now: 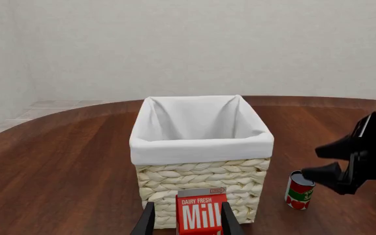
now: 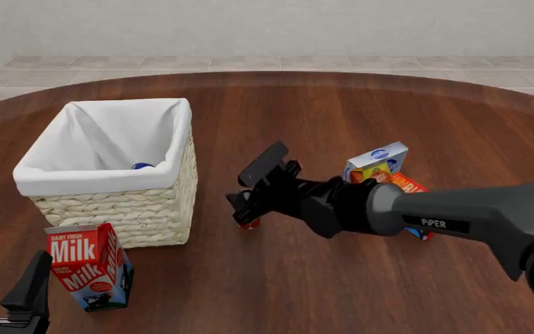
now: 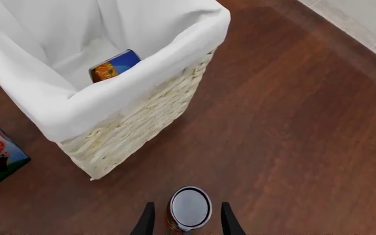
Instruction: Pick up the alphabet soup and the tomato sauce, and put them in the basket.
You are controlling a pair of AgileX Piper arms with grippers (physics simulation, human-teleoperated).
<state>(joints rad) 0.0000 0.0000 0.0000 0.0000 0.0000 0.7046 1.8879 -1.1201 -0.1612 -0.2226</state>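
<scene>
Your right gripper (image 3: 184,221) sits low over the table (image 2: 360,278) with its two fingers spread on either side of the tomato sauce can (image 3: 189,208); the right wrist view shows a thin gap between each finger and the can, so the jaws are open around it and not yet pressing on it. The can stands upright on the wood, its grey lid facing up, just beside the basket (image 2: 160,209) on its right as the front view shows it. The soup can (image 3: 113,65) already lies on its side inside the basket, at the bottom of the white liner, with its blue and orange label showing. Your left gripper (image 1: 186,223) is held back near the front edge of the table, its fingers wide apart with the milk carton (image 2: 89,264) seen between them in the left wrist view; you cannot tell from that view whether they touch it, and in the front view the carton stands apart, ahead of the fingers and close to the basket's near corner. A few small boxes (image 2: 378,163) lie behind your right arm.
</scene>
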